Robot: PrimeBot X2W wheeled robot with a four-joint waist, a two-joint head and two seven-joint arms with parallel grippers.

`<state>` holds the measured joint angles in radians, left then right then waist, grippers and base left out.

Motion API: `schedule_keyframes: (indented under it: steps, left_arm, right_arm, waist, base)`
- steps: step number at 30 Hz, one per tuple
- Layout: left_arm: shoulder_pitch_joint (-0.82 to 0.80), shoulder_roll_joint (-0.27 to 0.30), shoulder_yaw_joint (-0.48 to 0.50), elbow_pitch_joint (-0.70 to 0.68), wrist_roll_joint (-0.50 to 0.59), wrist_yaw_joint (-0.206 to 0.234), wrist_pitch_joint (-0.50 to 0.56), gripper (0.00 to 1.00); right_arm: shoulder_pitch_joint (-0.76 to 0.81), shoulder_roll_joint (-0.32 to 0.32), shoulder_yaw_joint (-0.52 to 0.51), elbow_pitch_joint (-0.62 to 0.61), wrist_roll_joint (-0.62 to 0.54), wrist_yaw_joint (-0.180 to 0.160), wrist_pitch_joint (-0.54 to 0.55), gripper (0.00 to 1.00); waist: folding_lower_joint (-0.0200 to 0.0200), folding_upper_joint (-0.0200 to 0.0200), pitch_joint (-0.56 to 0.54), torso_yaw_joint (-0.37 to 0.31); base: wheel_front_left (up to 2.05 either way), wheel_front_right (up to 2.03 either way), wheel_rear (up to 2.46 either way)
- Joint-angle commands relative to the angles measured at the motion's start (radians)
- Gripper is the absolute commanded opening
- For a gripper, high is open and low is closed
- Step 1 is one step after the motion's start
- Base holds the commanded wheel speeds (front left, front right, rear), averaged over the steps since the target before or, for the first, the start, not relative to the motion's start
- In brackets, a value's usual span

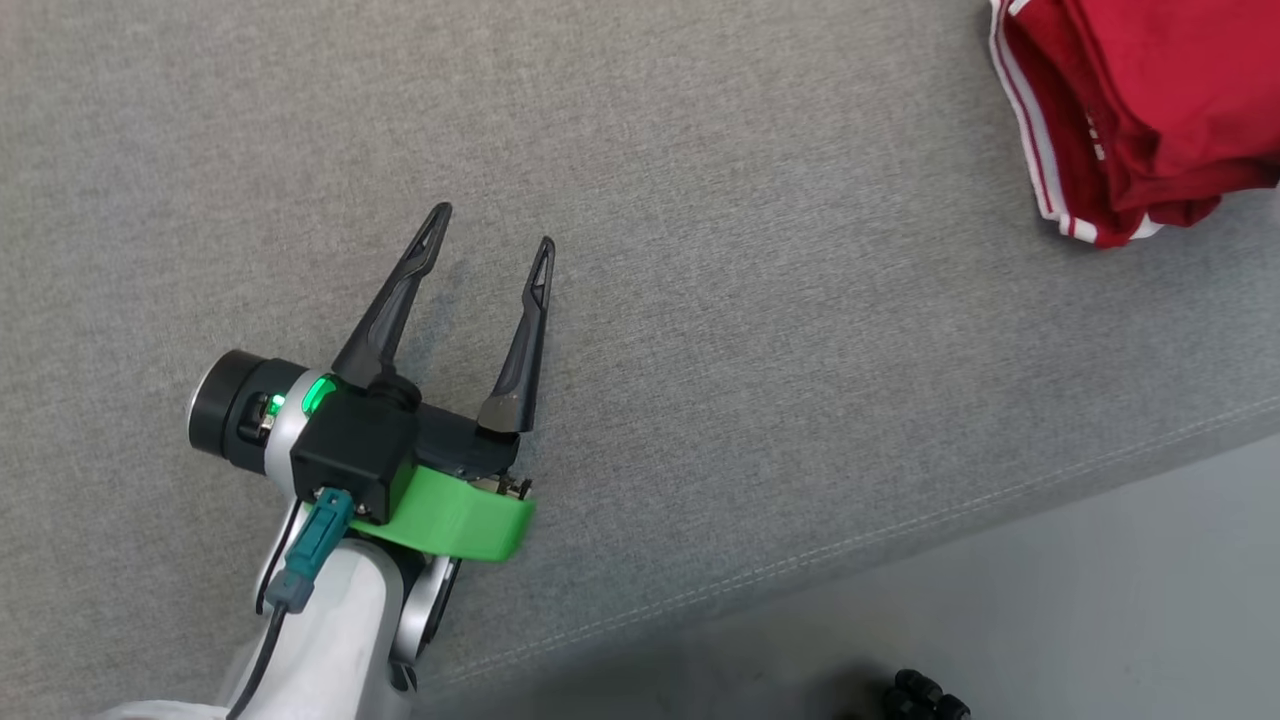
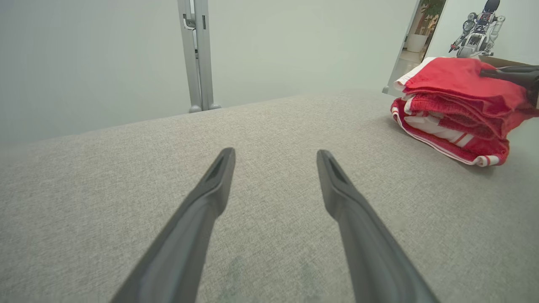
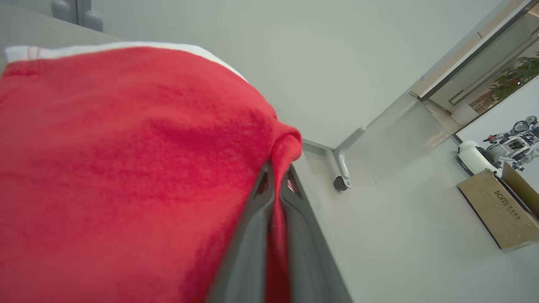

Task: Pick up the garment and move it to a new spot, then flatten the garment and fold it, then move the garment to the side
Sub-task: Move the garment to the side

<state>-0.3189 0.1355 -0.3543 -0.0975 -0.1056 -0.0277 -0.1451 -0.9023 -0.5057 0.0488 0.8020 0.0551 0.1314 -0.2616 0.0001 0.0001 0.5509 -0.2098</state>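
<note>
At two o'clock in the head view, the folded red garment [image 1: 1150,110] lies on the gray upholstery [image 1: 750,300], its white-striped edge toward eight o'clock, long axis seemingly eleven-to-five though cropped. The right gripper [image 3: 277,169] pinches a fold of it; the left gripper [image 1: 492,228], at eight o'clock, has fingers spread.

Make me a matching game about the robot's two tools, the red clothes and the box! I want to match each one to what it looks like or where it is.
Things:
1. left tool
2. right tool
3. garment
4. box

Descriptions:
A. red with white stripes, folded up on the grey table
B. wide open, holding nothing
C. brown cardboard, on the floor
D. pinched shut on cloth

Right pairs: 1-B, 2-D, 3-A, 4-C
</note>
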Motion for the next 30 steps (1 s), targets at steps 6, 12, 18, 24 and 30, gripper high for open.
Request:
schedule_keyframes:
  steps: [6, 12, 18, 24, 30]
  left_arm:
    - [-0.030, 0.007, -0.012, 0.005, 0.006, -0.009, -0.005, 1.00]
    - [-0.047, 0.007, -0.018, 0.026, 0.000, -0.010, -0.016, 1.00]
    - [-0.044, 0.003, -0.017, 0.047, -0.009, 0.000, -0.029, 1.00]
    - [0.004, -0.013, -0.001, 0.082, -0.041, 0.027, -0.047, 1.00]
    - [0.062, -0.034, 0.035, 0.113, -0.097, 0.071, -0.058, 1.00]
  right_arm:
    - [-0.032, -0.027, -0.051, 0.063, -0.044, -0.002, -0.004, 0.00]
    - [-0.058, -0.030, -0.117, 0.124, -0.092, -0.002, -0.004, 0.78]
    - [-0.077, -0.037, -0.206, 0.094, -0.198, -0.002, -0.004, 1.00]
    - [-0.042, 0.116, -0.286, -0.074, -0.266, -0.002, -0.003, 1.00]
    - [0.031, 0.273, -0.173, -0.164, -0.140, -0.002, -0.003, 1.00]
  waist:
    - [-0.0001, -0.0001, 0.060, 0.036]
    - [-0.0001, -0.0001, 0.068, 0.064]
    - [-0.0001, -0.0001, 0.032, 0.078]
    - [-0.0001, -0.0001, -0.061, 0.077]
    - [-0.0001, -0.0001, -0.171, 0.094]
  base:
    - [0.00, 0.00, 0.00]
    - [0.00, 0.00, 0.00]
    - [0.00, 0.00, 0.00]
    - [0.00, 0.00, 0.00]
    - [0.00, 0.00, 0.00]
